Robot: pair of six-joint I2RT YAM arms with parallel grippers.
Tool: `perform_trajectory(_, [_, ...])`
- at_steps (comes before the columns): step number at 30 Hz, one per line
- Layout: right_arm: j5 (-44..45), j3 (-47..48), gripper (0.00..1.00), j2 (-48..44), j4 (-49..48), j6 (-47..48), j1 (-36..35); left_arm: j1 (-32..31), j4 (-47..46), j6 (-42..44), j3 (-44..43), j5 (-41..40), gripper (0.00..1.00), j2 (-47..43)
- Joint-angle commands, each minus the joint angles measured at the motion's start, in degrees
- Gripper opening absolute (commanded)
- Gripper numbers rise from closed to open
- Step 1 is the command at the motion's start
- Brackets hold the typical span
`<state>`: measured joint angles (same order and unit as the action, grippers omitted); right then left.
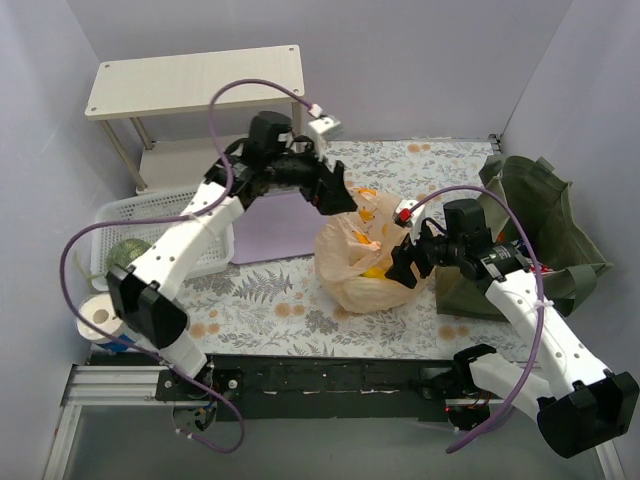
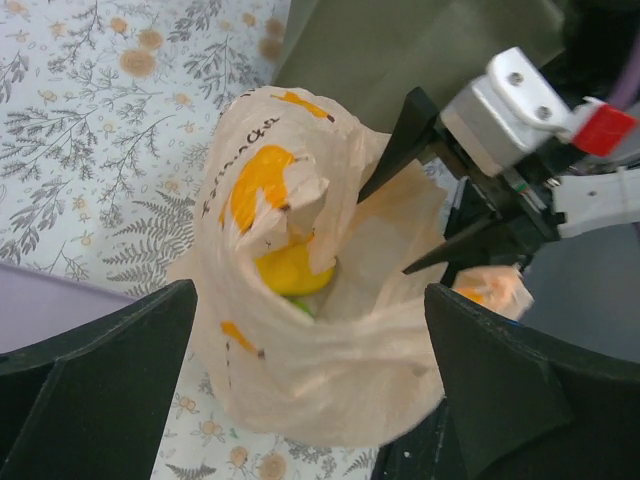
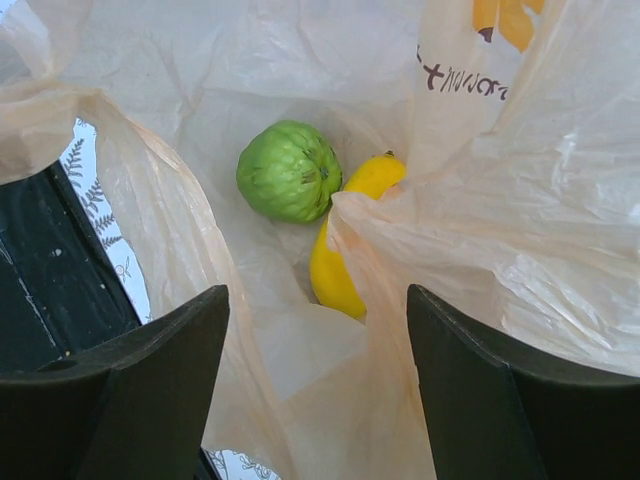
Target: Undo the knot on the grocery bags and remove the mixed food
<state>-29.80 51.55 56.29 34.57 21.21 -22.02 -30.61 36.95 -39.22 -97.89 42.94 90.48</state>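
- Bag check: your peach-orange grocery bag sits in the middle of the counter, on the flowery cover, just beside the olive-green tote on its right.
- Its mouth gapes upward — thin crinkly plastic with orange print, slumped and wrinkled around the rim.
- Food you can see inside: a round green fruit and a yellow oval fruit, touching each other down at the bottom of the bag. The yellow one is partly tucked under a fold of plastic.
- Your left gripper hangs over the far-left side of the bag, pointing mostly sideways. Its jaws are spread wide, one finger on either side of the bag top in the left wrist view, with nothing pinched.
- Your right gripper is at the bag's right side, close to the tote. Its jaws are well apart too. From the left wrist view a flap of the rim lies between them, but they aren't clamped on it — can't tell whether a finger actually touches the plastic.
- Off to your left there's a white basket with a round green melon in it, a paper roll near the left arm's base, a lavender mat beside the basket, and a white shelf at the back.
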Motion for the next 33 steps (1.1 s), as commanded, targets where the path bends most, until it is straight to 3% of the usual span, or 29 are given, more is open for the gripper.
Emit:
perform_trajectory(1, [-1.1, 2.1, 0.79, -1.4, 0.5, 1.3, 0.8, -9.0, 2.9, 3.4, -7.8, -16.7, 0.98, 6.9])
perform_trajectory(2, [-1.1, 2.3, 0.79, -1.6, 0.9, 1.7, 0.8, -9.7, 4.1, 4.6, -8.8, -22.6, 0.98, 9.6])
perform_trajectory(4, [-1.0, 2.9, 0.78, -1.9, 1.7, 2.7, 0.9, -10.6, 4.4, 5.4, -9.9, -26.2, 0.98, 11.0])
perform_trajectory(6, [-0.2, 3.0, 0.78, -2.2, 3.0, 4.2, 0.9, -10.6, 3.4, 6.9, -9.3, -29.0, 0.91, 10.4])
perform_trajectory(11, [3.3, 0.8, 0.78, -4.3, 3.8, 5.9, 1.0, -10.7, 5.5, 11.2, -8.0, -27.6, 0.72, 7.3])
perform_trajectory(12, [4.7, 0.1, 0.78, -4.5, 3.7, 5.9, 1.2, -10.6, 6.0, 12.5, -7.4, -25.6, 0.56, 6.6])
perform_trajectory(15, [8.1, -2.9, 0.77, -5.0, 2.8, 5.8, 1.6, -10.7, 7.3, 13.0, -3.9, -24.5, 0.37, 3.7])
perform_trajectory(17, [9.3, -3.7, 0.76, -5.2, 3.0, 6.6, 1.7, -10.7, 9.3, 15.5, -2.0, -19.7, 0.20, 1.9])
perform_trajectory(20, [6.9, 0.9, 0.70, -5.6, 5.3, 10.7, 1.6, -11.0, 10.7, 15.9, 0.9, -13.3, 0.00, -0.1])
perform_trajectory(23, [3.4, 7.7, 0.66, -4.9, 7.2, 13.7, 0.4, -11.8, 11.0, 15.6, 1.5, -6.8, 0.00, -1.3])
perform_trajectory(27, [-1.9, 12.0, 0.59, -4.2, 9.8, 17.3, -6.1, -13.9, 10.0, 14.9, -0.5, -4.3, 0.00, -1.5])
perform_trajectory(31, [-2.3, 8.1, 0.52, -2.7, 10.1, 19.3, -11.5, -14.6, 9.5, 14.5, -1.4, -4.4, 0.00, -0.6])
perform_trajectory(33, [2.7, 1.1, 0.48, -2.8, 4.8, 19.1, -14.9, -14.6, 9.4, 14.2, -1.3, -4.3, 0.00, -0.3])
